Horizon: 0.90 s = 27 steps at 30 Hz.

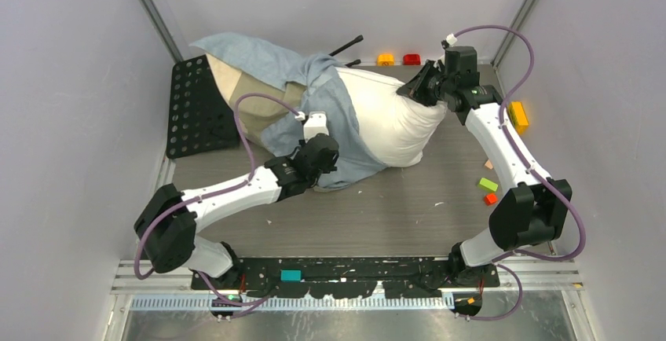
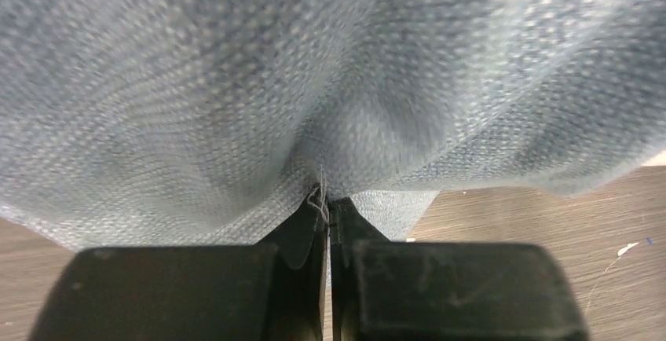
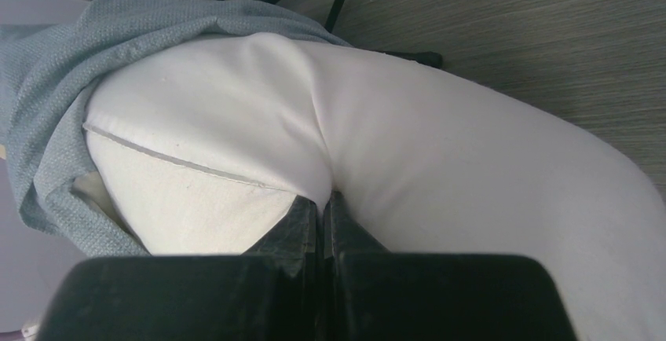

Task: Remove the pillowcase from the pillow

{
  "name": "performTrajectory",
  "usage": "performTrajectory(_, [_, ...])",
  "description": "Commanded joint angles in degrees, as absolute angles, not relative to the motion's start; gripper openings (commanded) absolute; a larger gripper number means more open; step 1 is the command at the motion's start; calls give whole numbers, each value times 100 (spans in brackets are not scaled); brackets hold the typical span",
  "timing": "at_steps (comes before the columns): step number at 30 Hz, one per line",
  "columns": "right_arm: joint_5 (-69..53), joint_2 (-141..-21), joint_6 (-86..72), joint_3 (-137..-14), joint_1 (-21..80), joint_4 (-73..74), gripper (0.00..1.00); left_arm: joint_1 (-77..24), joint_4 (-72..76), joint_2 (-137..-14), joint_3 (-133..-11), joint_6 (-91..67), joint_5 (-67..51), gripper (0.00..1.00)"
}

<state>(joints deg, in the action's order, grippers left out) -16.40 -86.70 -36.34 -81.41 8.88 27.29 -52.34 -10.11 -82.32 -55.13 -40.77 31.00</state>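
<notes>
The white pillow (image 1: 393,117) lies across the back of the table, its right half bare. The blue-grey pillowcase (image 1: 314,89) covers its left half and shows tan patchwork (image 1: 259,101) at the left. My left gripper (image 1: 323,174) is shut on the pillowcase's near hem; in the left wrist view the gripper (image 2: 326,199) pinches the blue-grey cloth (image 2: 236,82). My right gripper (image 1: 428,89) is shut on the pillow's right end; in the right wrist view the gripper (image 3: 323,199) pinches white pillow fabric (image 3: 440,144), with pillowcase cloth (image 3: 47,82) bunched at the left.
A black perforated plate (image 1: 195,109) lies at the back left, partly under the cloth. Small coloured blocks sit at the back (image 1: 399,60) and along the right edge (image 1: 517,115), (image 1: 488,188). A black stand's legs (image 1: 349,46) poke out behind the pillow.
</notes>
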Motion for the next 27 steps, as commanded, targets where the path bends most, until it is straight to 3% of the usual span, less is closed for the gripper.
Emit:
performTrajectory(1, [-1429,-8434,-3576,-8105,861,2815,0,-5132,-1357,-7649,-5737,-3450,3563,0])
performTrajectory(9, [-984,-8612,-3181,-8825,593,3344,0,-4132,-2278,-6301,-5910,-2918,3194,0])
performTrajectory(20, [-924,-8848,-3009,-9919,-210,3953,0,-3410,-3780,-4844,-6614,-1464,3990,0])
performTrajectory(27, [-1619,-9841,-2690,-10999,-220,4657,3,-3409,-3311,-4704,-6608,-1488,2549,0])
